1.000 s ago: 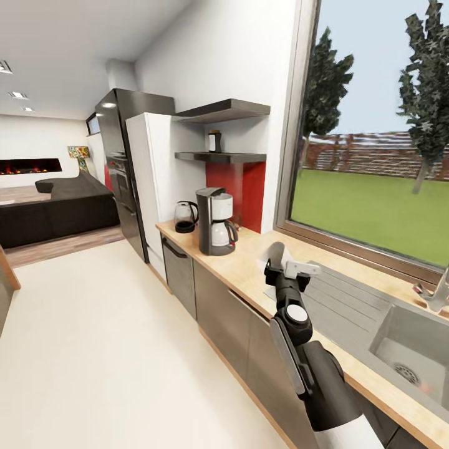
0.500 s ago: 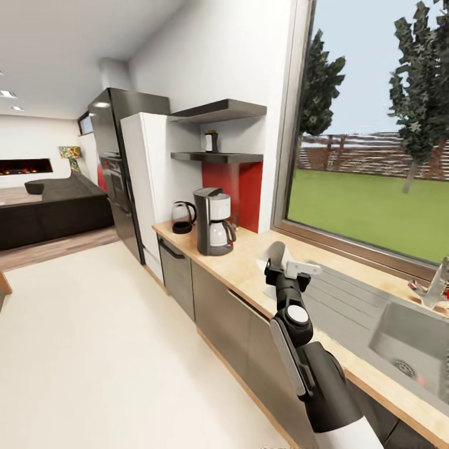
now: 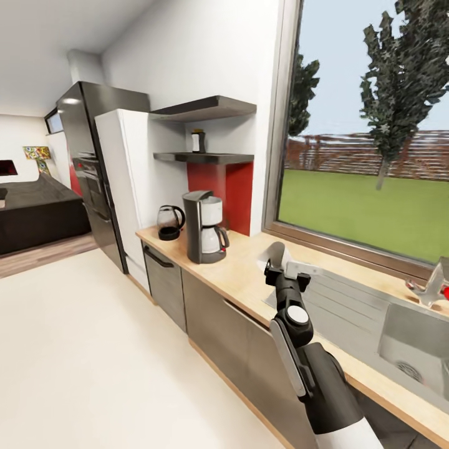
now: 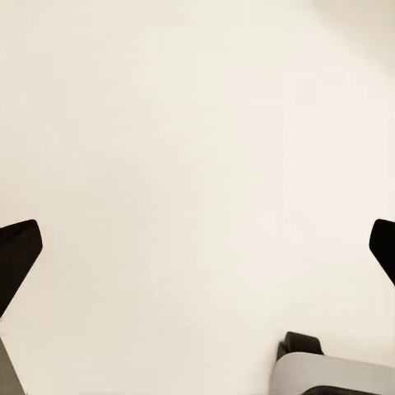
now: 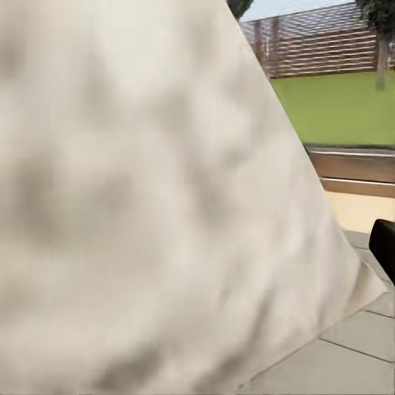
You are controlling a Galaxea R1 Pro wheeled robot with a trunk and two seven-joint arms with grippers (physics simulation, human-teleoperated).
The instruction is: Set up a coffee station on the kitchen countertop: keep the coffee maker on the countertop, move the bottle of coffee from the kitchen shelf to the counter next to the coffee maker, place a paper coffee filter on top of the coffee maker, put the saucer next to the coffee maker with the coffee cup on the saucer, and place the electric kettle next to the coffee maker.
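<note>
Now right gripper (image 3: 279,265) clamps paper coffee filter (image 3: 275,255) above kitchen countertop (image 3: 240,274).

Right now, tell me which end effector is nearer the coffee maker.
Right. The right end effector, holding a paper coffee filter, is over the kitchen countertop beside the coffee maker. The left end effector faces pale floor, so its distance can't be judged.

Bright daylight from the window (image 3: 368,162); crisp head view, blurred right-wrist close-up.
</note>
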